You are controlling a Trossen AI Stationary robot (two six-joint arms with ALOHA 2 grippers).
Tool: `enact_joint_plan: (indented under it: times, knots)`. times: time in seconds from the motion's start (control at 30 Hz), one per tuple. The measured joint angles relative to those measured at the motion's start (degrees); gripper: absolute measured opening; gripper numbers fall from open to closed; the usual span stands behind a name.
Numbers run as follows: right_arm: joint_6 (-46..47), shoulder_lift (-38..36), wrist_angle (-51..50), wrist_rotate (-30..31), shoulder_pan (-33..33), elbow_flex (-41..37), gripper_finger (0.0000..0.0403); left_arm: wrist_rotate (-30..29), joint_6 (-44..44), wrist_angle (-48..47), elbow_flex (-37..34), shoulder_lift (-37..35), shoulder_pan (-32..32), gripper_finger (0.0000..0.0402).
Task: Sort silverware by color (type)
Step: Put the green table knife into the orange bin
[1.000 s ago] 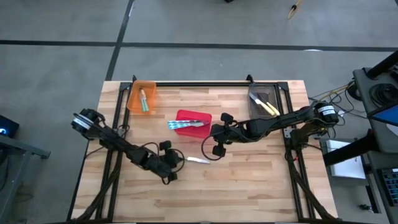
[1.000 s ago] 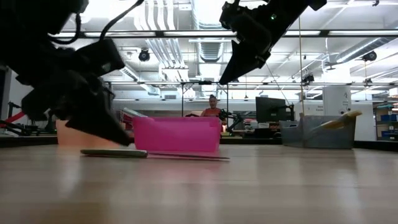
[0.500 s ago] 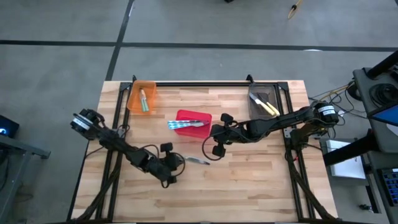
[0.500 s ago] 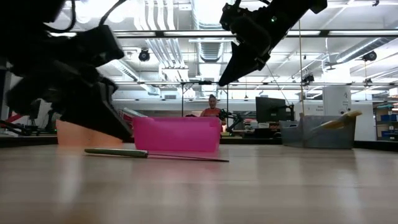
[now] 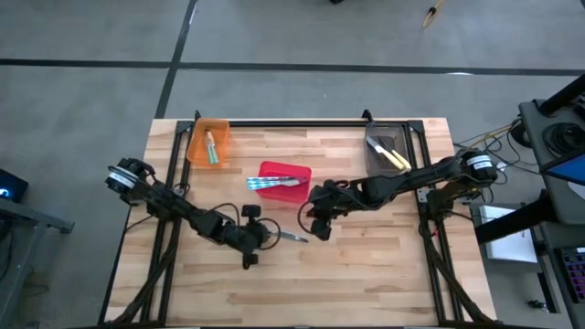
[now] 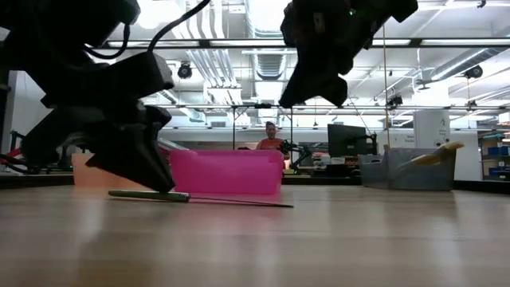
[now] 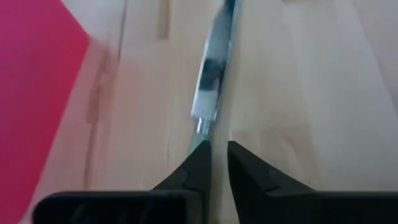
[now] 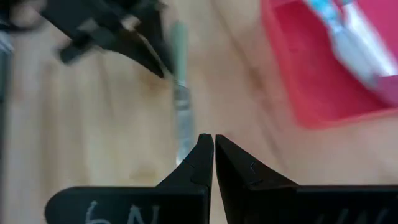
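Three bins already split the colours: orange bin at the far left w/ green-handled pieces, red bin mid-table w/ blue-handled ones sticking out over its left rim, grey bin far right w/ yellow ones. So one bin per colour, and each sits toward the back, leaving the front of the table free for picking.

One utensil is left loose, flat on the table just in front of the red bin; the handle looks pale green, silver end toward the right arm. It lies flat, so any grab has to come from above, pinching across the handle.

Left gripper is down at table level on the handle end. In the left wrist view its fingertips stand a narrow slit apart, the utensil running out ahead from between them; can't tell if they're pinching it or just parting off it. The utensil rests on the wood either way, not lifted.

Right gripper hangs above the table near the silver end, fingers pressed together, holding nothing. Prob. waiting, or hovering low for a hand-over; if green, the piece belongs in the orange bin on the left arm's side.
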Motion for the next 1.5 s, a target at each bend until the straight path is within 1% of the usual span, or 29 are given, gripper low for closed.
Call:
enact_joint_plan:
  times: [0.1,0.2,0.3,0.43,0.57,0.7,0.87,1.03,1.17,1.27,1.5]
  knots:
    - [4.0,1.1,3.6,-0.4,1.2,0.0,0.0009,0.0,3.1,-1.8,-0.1,0.0,0.1,0.0059]
    - [5.6,2.5,6.9,-0.6,2.5,0.0,0.0009,0.0,5.5,-1.8,-0.1,0.0,0.1,0.0089]
    - [5.9,3.4,7.4,-0.7,4.0,0.1,0.0009,0.0,7.3,-0.6,-0.1,0.0,0.1,0.0119]
    - [5.9,3.5,7.3,-0.8,5.5,0.1,0.0009,0.0,7.6,2.6,-0.1,0.0,0.2,0.0154]
    - [4.7,3.3,7.4,-0.8,6.2,0.1,0.0009,0.0,8.1,6.2,-0.8,0.3,0.4,0.0180]
    - [3.2,3.2,7.3,-0.8,6.2,0.1,0.0009,0.0,8.2,9.9,-1.7,2.8,1.0,0.0195]
    - [1.3,3.3,7.3,-0.8,6.2,0.2,0.0009,0.0,8.1,16.2,-2.2,6.7,2.1,0.0196]
    - [0.6,3.3,7.3,-0.7,6.2,0.1,0.0009,-0.4,7.5,17.2,-2.2,9.0,2.1,0.0188]
    - [0.3,3.3,7.3,-0.7,6.2,0.1,0.0009,0.2,4.4,17.9,-3.0,9.6,2.5,0.0172]
    - [0.0,3.3,7.3,-0.6,6.2,0.1,0.0009,2.0,1.2,19.0,-4.3,9.6,2.8,0.0157]
    - [-1.9,3.4,7.3,0.3,6.2,0.0,0.0009,2.8,-4.5,22.8,-6.9,9.6,2.9,0.0129]
